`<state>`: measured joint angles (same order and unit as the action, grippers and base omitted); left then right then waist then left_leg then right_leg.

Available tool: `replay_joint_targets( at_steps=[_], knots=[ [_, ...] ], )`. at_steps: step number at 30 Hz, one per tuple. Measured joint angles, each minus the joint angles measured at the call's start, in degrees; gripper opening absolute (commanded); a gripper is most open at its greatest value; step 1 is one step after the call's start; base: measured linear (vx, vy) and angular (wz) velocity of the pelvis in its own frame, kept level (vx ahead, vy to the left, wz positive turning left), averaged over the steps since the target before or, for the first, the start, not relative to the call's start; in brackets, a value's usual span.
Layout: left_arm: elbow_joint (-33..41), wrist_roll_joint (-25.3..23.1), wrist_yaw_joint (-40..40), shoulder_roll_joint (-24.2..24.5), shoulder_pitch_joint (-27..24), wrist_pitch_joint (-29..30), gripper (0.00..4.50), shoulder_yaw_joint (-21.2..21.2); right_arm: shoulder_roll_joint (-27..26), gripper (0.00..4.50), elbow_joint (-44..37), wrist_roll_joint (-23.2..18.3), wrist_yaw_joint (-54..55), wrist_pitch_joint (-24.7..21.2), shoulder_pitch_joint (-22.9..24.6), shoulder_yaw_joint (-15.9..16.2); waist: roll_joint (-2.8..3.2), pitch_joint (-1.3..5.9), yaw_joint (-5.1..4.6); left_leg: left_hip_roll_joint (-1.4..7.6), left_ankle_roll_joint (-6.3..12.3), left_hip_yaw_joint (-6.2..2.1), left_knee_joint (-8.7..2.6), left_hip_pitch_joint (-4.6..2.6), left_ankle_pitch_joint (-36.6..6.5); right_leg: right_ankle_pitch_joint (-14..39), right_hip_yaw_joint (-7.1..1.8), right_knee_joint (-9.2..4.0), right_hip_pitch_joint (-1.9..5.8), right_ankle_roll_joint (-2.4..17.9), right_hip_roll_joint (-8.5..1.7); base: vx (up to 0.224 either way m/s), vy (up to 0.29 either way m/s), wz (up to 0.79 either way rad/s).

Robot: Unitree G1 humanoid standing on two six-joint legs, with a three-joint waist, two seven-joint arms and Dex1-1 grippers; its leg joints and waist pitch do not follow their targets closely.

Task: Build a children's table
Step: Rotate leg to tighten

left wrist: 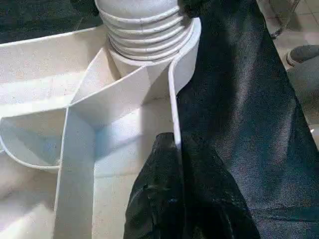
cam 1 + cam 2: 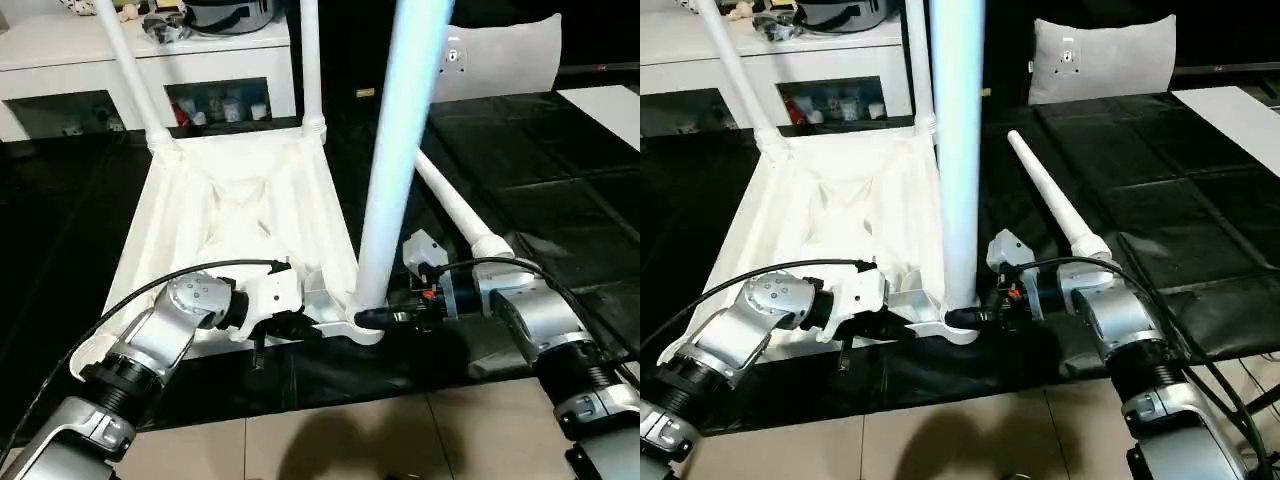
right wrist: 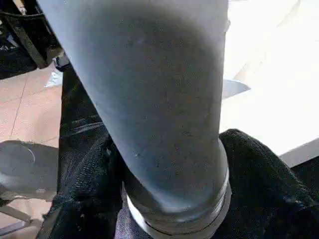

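While right claw (image 2: 372, 318) grips leg (image 2: 395, 160) base — left claw (image 2: 290, 328) on table rim (image 1: 175, 99)

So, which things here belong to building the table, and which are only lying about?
Belong to the job:
- table top, upside down
- three standing legs, nearest
- loose leg on the black mat

Lying about:
- grey cushion
- white cabinet

Silver forearms with ribbed black joints, white wrist housings, thin black cables, black-fingered left hand (image 2: 290, 330) and right hand (image 2: 375, 318).
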<state>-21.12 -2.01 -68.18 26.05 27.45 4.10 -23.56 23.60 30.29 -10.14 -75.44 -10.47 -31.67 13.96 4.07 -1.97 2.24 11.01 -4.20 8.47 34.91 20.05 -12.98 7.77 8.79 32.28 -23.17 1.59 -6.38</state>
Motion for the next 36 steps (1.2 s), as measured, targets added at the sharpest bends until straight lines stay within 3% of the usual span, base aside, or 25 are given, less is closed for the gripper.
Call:
replay_joint_targets(
  at_steps=[4,7,10,12,13,17,22,23,25,27,36],
  knots=[
    [0.2,0.1,0.0,-0.1,0.0,0.8,0.0,0.0,0.0,2.65,-0.7,-0.3,0.3,-1.5,0.4,-0.2,-0.02,0.01,0.05,0.0,0.0,0.01,0.0,-0.01,0.0,0.0,0.0,0.01,0.0,0.0,0.0,0.0,0.0,0.0],
    [2.7,1.1,1.2,-1.0,-1.0,5.8,0.0,1.2,-1.0,2.65,-3.9,-0.9,3.0,-5.1,2.3,-1.2,-0.02,0.02,0.04,0.0,0.01,0.03,-0.01,-0.05,0.0,0.0,-0.05,0.01,0.01,0.0,0.0,0.0,0.0,0.0],
    [5.2,1.2,5.9,-3.1,-2.5,13.8,0.0,4.2,-4.0,2.64,-6.3,0.3,11.0,-8.9,3.2,-2.8,-0.07,0.04,-0.63,0.0,-0.24,0.1,0.02,-0.21,0.0,0.0,-0.13,0.09,0.05,0.0,0.0,0.0,0.0,0.0],
    [5.8,1.1,10.1,-5.0,-2.6,18.4,0.0,5.8,-7.3,2.64,-6.6,1.1,18.4,-11.3,3.3,-4.8,-0.14,0.0,-1.93,0.0,-0.38,0.11,0.05,-0.33,0.0,0.0,-0.13,0.08,0.05,0.0,0.03,0.0,0.0,0.0],
    [6.0,1.0,14.1,-7.4,-2.6,21.6,0.0,7.2,-10.1,2.64,-6.4,1.5,24.9,-13.0,3.2,-6.9,-0.14,-0.01,-3.07,-0.01,-0.46,0.07,0.08,-0.38,0.1,0.0,-0.14,0.07,0.05,0.0,0.02,0.0,0.0,0.0],
    [6.3,0.7,24.3,-14.8,-2.6,26.8,0.0,9.7,-15.0,2.64,-4.2,3.0,38.3,-14.7,1.0,-10.2,-0.14,-0.05,-5.98,-0.03,-0.47,-0.21,0.22,-0.06,0.1,0.0,0.12,-0.3,0.05,0.0,0.02,0.0,0.0,0.0],
    [5.0,-1.3,34.8,-21.4,-0.6,30.4,0.0,11.3,-20.2,2.64,0.5,5.0,51.6,-12.5,-2.4,-12.5,-0.1,-0.04,-7.62,-0.09,-0.41,-0.33,0.21,0.33,0.0,0.0,0.4,-0.55,0.05,0.0,-0.01,0.0,0.0,0.0],
    [5.0,-1.7,35.4,-21.8,-0.4,30.5,0.0,11.2,-20.6,2.64,0.7,5.3,52.4,-11.9,-2.4,-12.9,-0.11,-0.04,-7.71,-0.09,-0.34,-0.37,0.2,0.41,0.0,0.0,0.45,-0.56,0.04,0.0,-0.01,0.0,0.0,0.0],
    [5.1,-2.0,35.8,-22.0,-0.2,30.5,0.0,10.4,-20.7,3.2,0.9,5.0,52.0,-11.1,-2.2,-13.7,-0.09,-0.03,-7.69,-0.1,-0.21,-0.47,0.16,0.51,-0.1,0.0,0.48,-0.56,0.04,0.0,-0.03,0.0,0.0,0.0],
    [5.2,-2.2,35.8,-21.9,-0.2,30.1,0.0,9.9,-20.5,3.36,0.8,4.8,51.1,-10.0,-1.8,-14.0,-0.08,-0.02,-7.54,-0.09,-0.07,-0.51,0.05,0.53,-0.1,0.0,0.51,-0.56,0.03,-0.1,-0.02,0.0,0.0,0.0],
    [4.9,-2.2,32.7,-19.3,-0.1,26.5,0.0,7.7,-14.9,4.18,-1.8,2.9,40.6,-6.2,2.6,-13.4,0.02,-0.02,-5.65,-0.04,0.07,-0.41,-0.09,0.48,0.0,0.1,0.45,-0.41,-0.1,-0.2,0.01,0.0,0.0,0.0]
  ],
)
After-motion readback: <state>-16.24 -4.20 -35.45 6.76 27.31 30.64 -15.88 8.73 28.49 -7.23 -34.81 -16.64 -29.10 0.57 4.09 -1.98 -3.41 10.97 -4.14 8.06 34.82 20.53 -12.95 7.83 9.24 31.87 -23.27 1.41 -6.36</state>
